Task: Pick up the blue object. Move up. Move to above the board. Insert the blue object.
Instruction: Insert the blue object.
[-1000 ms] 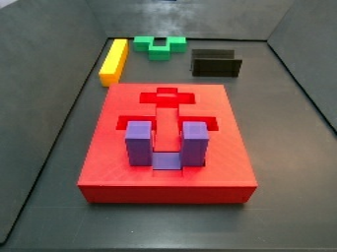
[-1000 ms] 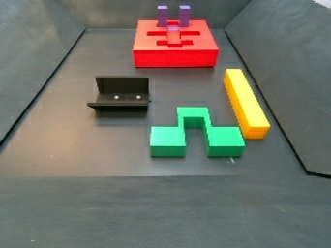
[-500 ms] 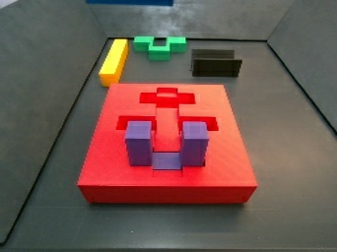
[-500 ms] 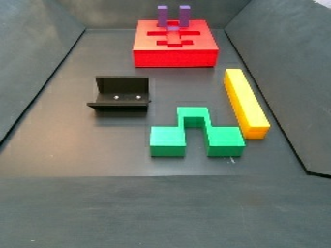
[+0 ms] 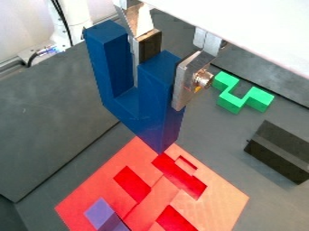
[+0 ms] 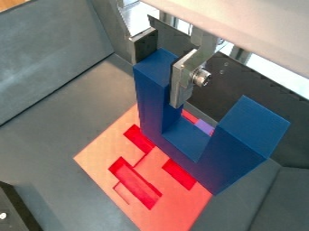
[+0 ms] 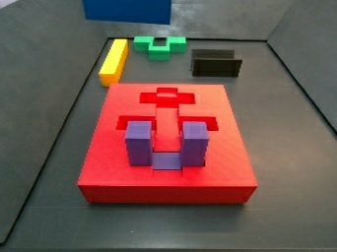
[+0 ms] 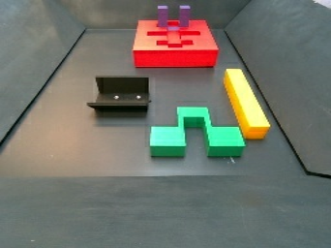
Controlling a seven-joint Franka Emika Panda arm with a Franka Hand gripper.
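- Gripper (image 5: 160, 63) sits high over the bench; in both wrist views its fingers (image 6: 185, 77) are clamped on one prong of the blue object (image 5: 133, 86), silver plates flat against the prong faces.
- Blue object hangs base down, prongs up, well clear of the board (image 5: 163, 185). In a side view only its lower edge shows, a blue slab at the top edge of the frame (image 7: 128, 9); the gripper itself is out of that frame.
- Board lies in the middle of the side view (image 7: 112, 138). The purple block (image 7: 166, 146) already stands in the recess nearest the camera; the cross-shaped recess (image 7: 168, 97) behind it is open.
- Handling judgement: the piece looks rigid, smooth-faced and light for its bulk, probably hard plastic. No flex visible under the clamp. Smooth faces could slip or pivot, since the hold is on one prong, off the piece's centre.
- Best hold, as judged: across a prong's flat parallel faces, as now, leaving the base free to enter a recess.
- Yellow bar (image 7: 114, 60), green notched block (image 7: 165, 44) and fixture (image 7: 218, 65) lie at the far end, well apart from the board.
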